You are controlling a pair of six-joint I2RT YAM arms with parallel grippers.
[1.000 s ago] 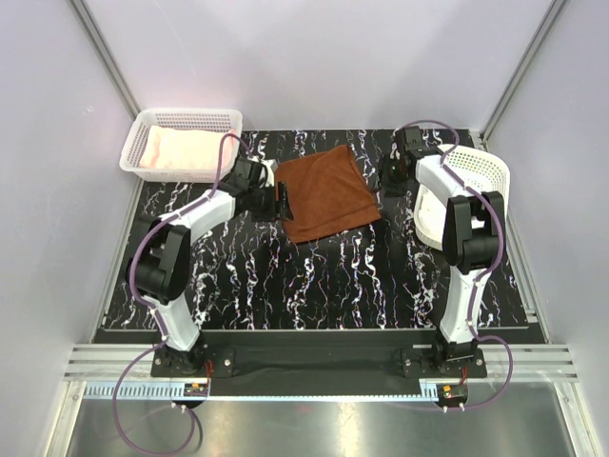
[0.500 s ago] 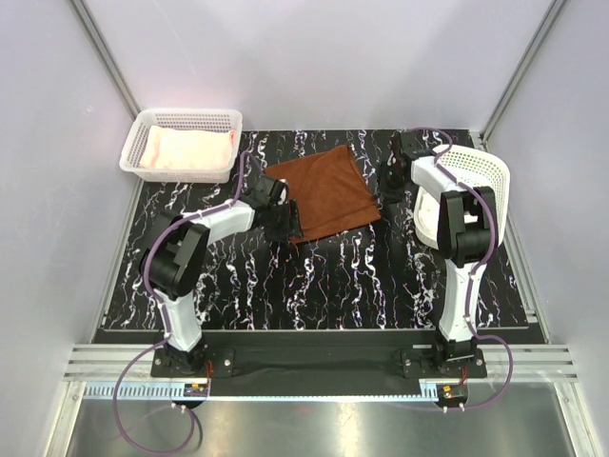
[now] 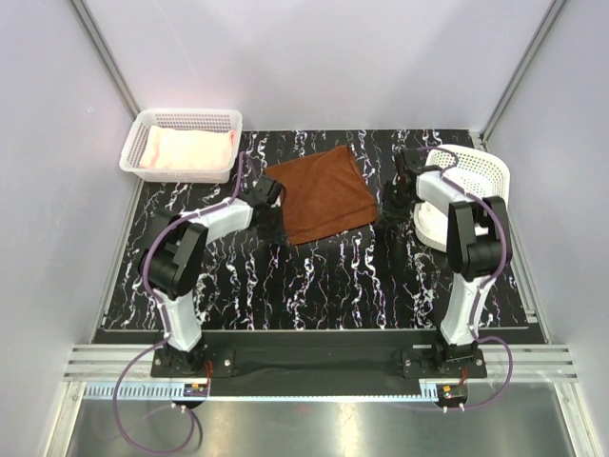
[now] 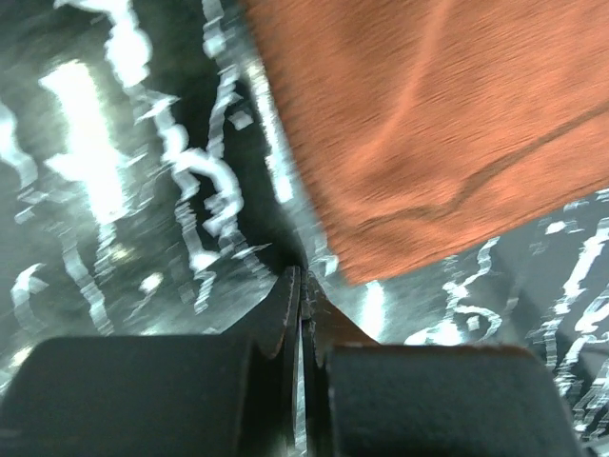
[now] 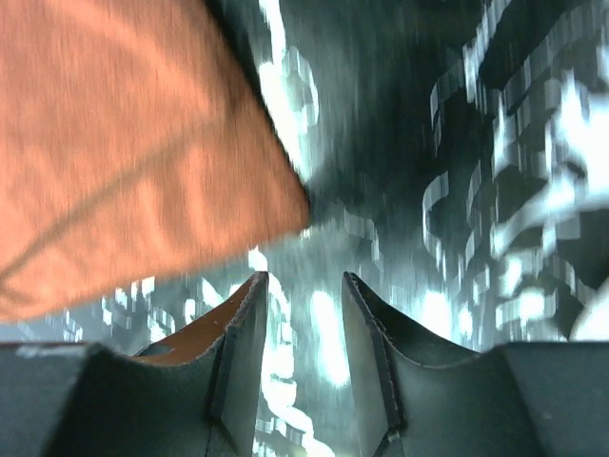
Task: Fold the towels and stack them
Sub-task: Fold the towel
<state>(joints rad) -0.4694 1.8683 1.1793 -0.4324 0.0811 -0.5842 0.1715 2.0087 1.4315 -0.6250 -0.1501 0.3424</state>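
The rust-brown towel [image 3: 319,193] lies flat and folded near the middle of the black marbled table [image 3: 314,276], a little askew, with one fold line crossing it. The left gripper [image 3: 277,224] is down at the towel's near left corner; from above, its tips are hidden under its own dark body. The left wrist view shows its two fingers pressed together with no gap. The towel's corner is just beside the tips and no cloth is visibly caught between them, though the meeting point is dark and the picture smeared. The right gripper [image 3: 392,202] sits low at the towel's right corner. In the right wrist view its fingers [image 5: 249,314] stand a moderate gap apart with only table between them, and the cloth's corner lies just ahead of that gap, clear of the tips. An orange tint along the inner face of the finger on the picture's left is too blurred to read as cloth or reflection. The pale pink towel [image 3: 186,149] lies in the white mesh basket [image 3: 186,117] at the far left corner, its near edge hidden by the basket wall. A second white basket [image 3: 468,176] stands upright at the right, partly behind the right arm [image 3: 466,248]; what it holds cannot be made out
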